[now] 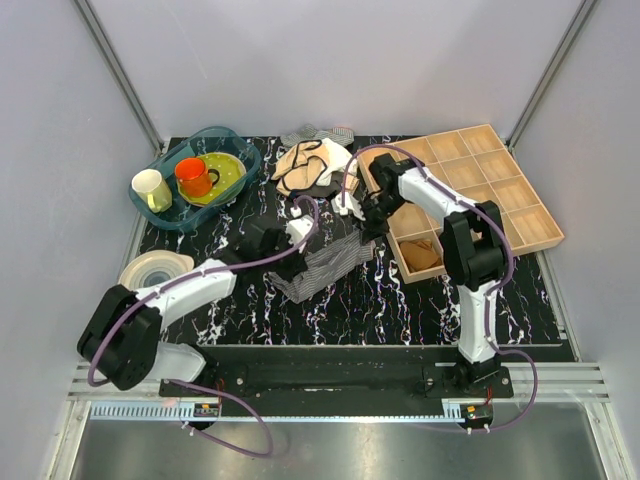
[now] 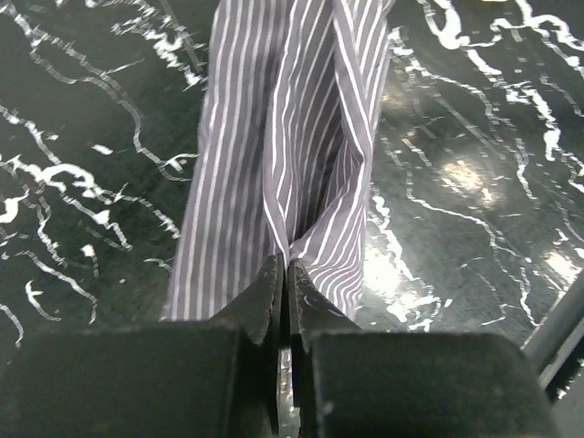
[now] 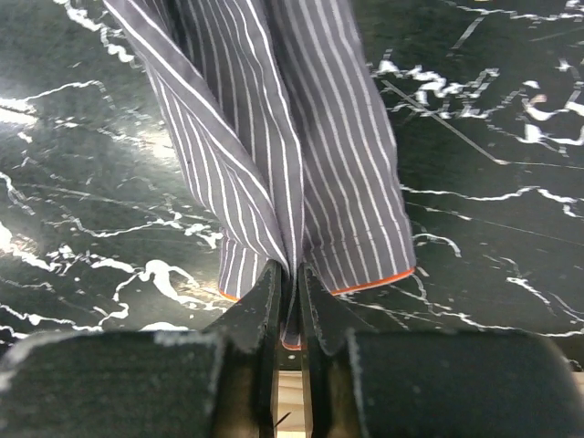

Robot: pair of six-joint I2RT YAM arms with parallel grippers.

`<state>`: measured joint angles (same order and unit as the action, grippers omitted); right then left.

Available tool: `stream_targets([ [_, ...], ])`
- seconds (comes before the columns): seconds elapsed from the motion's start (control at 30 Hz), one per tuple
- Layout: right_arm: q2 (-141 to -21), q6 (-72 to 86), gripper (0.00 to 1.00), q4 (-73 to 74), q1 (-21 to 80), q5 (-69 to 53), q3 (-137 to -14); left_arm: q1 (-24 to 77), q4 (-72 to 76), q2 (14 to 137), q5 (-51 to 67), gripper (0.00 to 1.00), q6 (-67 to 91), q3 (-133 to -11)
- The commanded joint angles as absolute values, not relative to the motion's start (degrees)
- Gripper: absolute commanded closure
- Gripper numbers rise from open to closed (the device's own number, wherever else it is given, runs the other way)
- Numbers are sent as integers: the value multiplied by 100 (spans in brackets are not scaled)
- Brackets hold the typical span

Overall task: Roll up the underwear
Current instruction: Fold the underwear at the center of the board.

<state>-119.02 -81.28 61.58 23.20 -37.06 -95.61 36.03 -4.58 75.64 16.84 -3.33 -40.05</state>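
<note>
1. Step in hand: the underwear is gathered into a long, narrow strip and held at both ends. No turn of a roll shows anywhere along it, so I judge this to be the straightening stage, with the rolling itself not yet begun.
2. Where it lies: in the top view the striped strip sits near the middle of the black marbled surface. It runs slantwise from its 8 o'clock end to its 2 o'clock end, and the compartmented wooden tray stands at 3 o'clock of it.
3. Left pincer: pressed together on a bunched fold at the strip's 8 o'clock end. In its wrist view the cloth runs away from it towards 12 o'clock in two long pleats.
4. Right pincer: pinching the hem end, where a thin orange-red edge shows on either side of the jaws. The fabric again stretches towards 12 o'clock.
5. Arm pose: the left arm reaches in low from 7 o'clock, with its wrist turned towards the cloth. The right arm rises from 5 o'clock, bends over the tray's near corner and points back down at the hem.
6. Next move, as I judge it: lay the strip flat and smooth, free one end, then turn that end over itself. The pleats must be flattened first or the roll will come out lumpy.
</note>
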Motion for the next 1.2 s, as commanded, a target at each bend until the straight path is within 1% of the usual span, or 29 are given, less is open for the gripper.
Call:
stream_targets([
  [0.0, -12303, -7498, 97, 6363, 2311, -3648, -10299, 3209, -580, 7944, 1820, 100, -273, -4385],
  [0.13, -12577, -7146, 96, 6337, 2329, -3525, -10599, 2997, -676, 8269, 1793, 100, -228, -4552],
  [0.23, -12691, -6848, 94, 6144, 2364, -3428, -10644, 2883, -738, 8498, 1758, 100, -176, -4719],
  [0.27, -12700, -6629, 91, 5943, 2373, -3376, -10626, 2857, -756, 8543, 1740, 100, -141, -4781],
  [0.33, -12700, -6382, 90, 5731, 2425, -3314, -10574, 2813, -808, 8639, 1653, 100, -106, -4843],
  [0.47, -12683, -5530, 85, 4846, 2548, -2893, -10477, 2733, -879, 8885, 1477, 100, -18, -4957],
  [0.5, -12674, -5215, 79, 4712, 2558, -2822, -10459, 2716, -888, 8938, 1433, 97, -18, -4992],
  [0.6, -12656, -4669, 73, 4369, 2593, -2672, -10520, 2681, -1002, 9131, 1336, 90, -18, -5141],
  [0.63, -12648, -4545, 68, 4325, 2593, -2654, -10538, 2663, -1045, 9167, 1266, 82, -18, -5211],
  [0.7, -12586, -4272, 62, 4307, 2602, -2663, -10634, 2637, -1063, 9124, 1187, 79, 149, -5238],
  [0.73, -12542, -4228, 56, 4298, 2602, -2672, -10643, 2619, -1063, 9053, 1013, 71, 176, -5247],
  [0.77, -12490, -4210, 54, 4307, 2593, -2689, -10644, 2610, -1037, 8948, 898, 68, 202, -5230],
  [0.83, -12323, -4219, 47, 4298, 2593, -2672, -10652, 2532, -1011, 8572, 739, 67, 228, -5212],
  [0.9, -12200, -4298, 45, 4298, 2584, -2654, -10652, 2444, -1011, 8290, 625, 64, 290, -5168],
  [1.0, -12094, -4368, 44, 4307, 2584, -2742, -10670, 2347, -941, 7491, 501, 59, 413, -4940],
  [1.1, -12067, -4447, 43, 4333, 2593, -3031, -10687, 2285, -1036, 6752, 703, 54, 658, -4730],
  [1.17, -12111, -4473, 43, 4385, 2593, -3339, -10792, 2259, -1098, 6348, 1071, 53, 1017, -4632],
])
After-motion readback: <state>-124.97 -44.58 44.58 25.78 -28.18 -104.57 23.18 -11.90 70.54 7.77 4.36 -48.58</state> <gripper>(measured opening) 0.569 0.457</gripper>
